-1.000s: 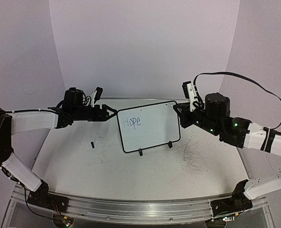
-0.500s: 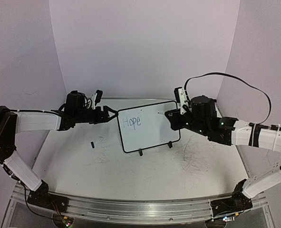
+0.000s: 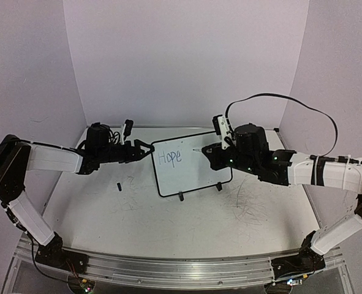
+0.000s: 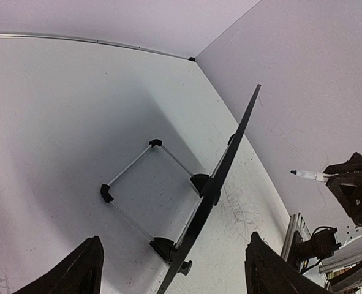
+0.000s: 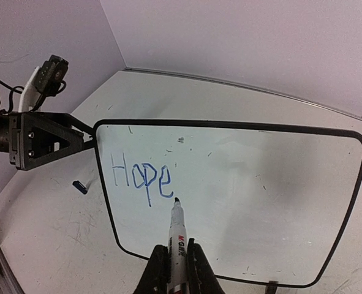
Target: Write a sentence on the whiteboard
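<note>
The whiteboard stands tilted on its two black feet at mid-table, also filling the right wrist view. One blue word, "Hope", is all of the sentence that shows. My right gripper is shut on a white marker. The marker's tip sits just below and right of the "e", well off the board face. My left gripper stands open at the board's upper left corner. The board's thin black edge runs between its fingers without touching either.
A small dark marker cap lies on the table left of the board. Grey scribble marks cover the table to the right. A wire stand props the board from behind. Walls close in behind and at both sides.
My right arm has swung left across the board with the marker, from beyond its right edge to just past the "e". My left gripper stays at the corner, barely shifted.
</note>
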Action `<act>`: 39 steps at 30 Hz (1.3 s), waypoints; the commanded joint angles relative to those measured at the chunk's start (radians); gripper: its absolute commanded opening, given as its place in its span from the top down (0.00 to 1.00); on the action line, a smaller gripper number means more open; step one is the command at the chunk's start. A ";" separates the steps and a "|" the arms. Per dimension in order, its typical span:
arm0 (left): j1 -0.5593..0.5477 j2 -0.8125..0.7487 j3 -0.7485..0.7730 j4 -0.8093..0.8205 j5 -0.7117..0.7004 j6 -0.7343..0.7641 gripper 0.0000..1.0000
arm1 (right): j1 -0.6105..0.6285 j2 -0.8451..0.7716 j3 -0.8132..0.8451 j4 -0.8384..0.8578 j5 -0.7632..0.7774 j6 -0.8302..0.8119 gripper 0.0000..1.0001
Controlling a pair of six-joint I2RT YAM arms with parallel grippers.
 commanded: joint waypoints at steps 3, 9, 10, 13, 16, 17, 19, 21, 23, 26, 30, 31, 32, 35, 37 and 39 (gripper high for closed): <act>0.002 0.023 0.000 0.129 0.044 -0.032 0.23 | 0.003 0.002 0.017 0.042 0.004 -0.036 1.00; 0.002 0.038 -0.003 0.130 0.066 -0.018 0.26 | 0.004 -0.001 0.014 0.061 -0.001 -0.056 1.00; 0.001 0.043 0.000 0.129 0.068 -0.017 0.27 | 0.003 -0.001 0.016 0.062 -0.001 -0.061 1.00; -0.001 0.053 0.011 0.129 0.073 -0.010 0.31 | 0.003 -0.005 0.018 0.062 -0.001 -0.073 1.00; -0.003 0.066 0.022 0.129 0.074 -0.006 0.37 | 0.003 -0.009 0.016 0.062 -0.002 -0.079 1.00; -0.004 0.070 0.026 0.127 0.074 -0.005 0.38 | 0.003 -0.010 0.014 0.062 -0.002 -0.080 1.00; -0.005 0.084 0.034 0.128 0.078 -0.008 0.37 | 0.003 -0.011 0.012 0.062 -0.003 -0.079 1.00; -0.006 0.092 0.040 0.128 0.081 -0.008 0.36 | 0.003 -0.009 0.011 0.062 -0.006 -0.075 1.00; -0.006 0.096 0.045 0.128 0.084 -0.008 0.37 | 0.003 -0.011 0.010 0.064 -0.009 -0.073 1.00; -0.006 0.099 0.053 0.127 0.089 -0.007 0.42 | 0.003 -0.010 0.006 0.068 -0.009 -0.073 1.00; -0.008 0.108 0.060 0.127 0.093 -0.005 0.48 | 0.002 -0.010 0.004 0.070 -0.011 -0.076 1.00; -0.009 0.109 0.060 0.126 0.093 -0.005 0.48 | 0.002 -0.011 0.004 0.071 -0.011 -0.077 1.00; -0.010 0.109 0.059 0.126 0.092 -0.005 0.49 | 0.003 -0.013 0.003 0.071 -0.011 -0.078 1.00; -0.011 0.105 0.059 0.126 0.090 0.000 0.53 | 0.003 -0.018 -0.001 0.073 -0.008 -0.081 1.00; -0.011 0.104 0.059 0.125 0.090 0.003 0.54 | 0.003 -0.018 -0.002 0.074 -0.010 -0.082 1.00; -0.012 0.104 0.063 0.125 0.094 0.006 0.56 | 0.003 -0.016 -0.003 0.074 -0.012 -0.084 1.00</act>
